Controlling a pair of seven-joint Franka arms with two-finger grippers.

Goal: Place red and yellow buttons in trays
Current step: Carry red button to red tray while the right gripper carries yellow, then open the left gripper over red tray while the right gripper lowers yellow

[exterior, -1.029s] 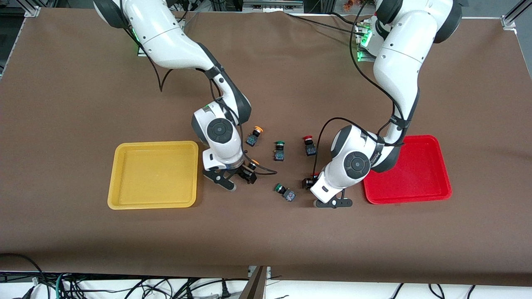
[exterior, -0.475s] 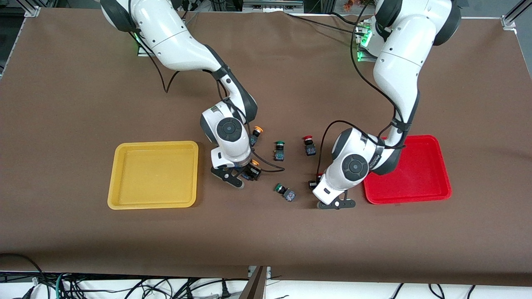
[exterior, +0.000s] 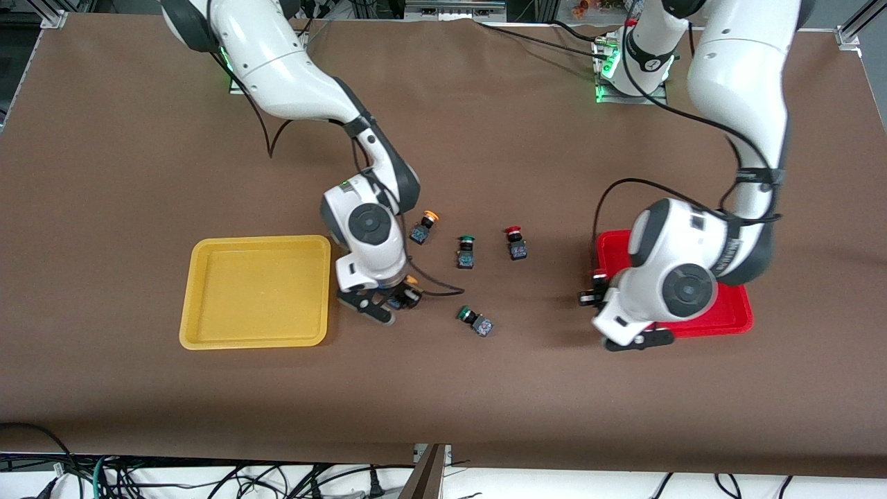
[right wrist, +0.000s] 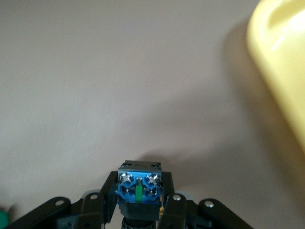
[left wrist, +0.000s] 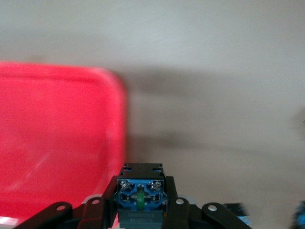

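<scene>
Left arm has swung its load from mid-worktop to the red tray's edge; right arm has barely shifted.

The left hand (exterior: 597, 296), clenched on a small dark-bodied push-button switch (left wrist: 141, 194), hangs over the rim of the shallow red plastic tray (exterior: 721, 305). The right hand (exterior: 389, 299) grips a yellow-capped dark switch (right wrist: 138, 190) just beside the shallow yellow plastic tray (exterior: 208, 333). Both trays look empty; one yellow-capped switch (exterior: 423, 227) and one red-capped switch (exterior: 515, 244) wait on the brown worktop (exterior: 138, 173). Only the wrist views show the clamped switch bodies clearly; only the front view shows the caps.
</scene>
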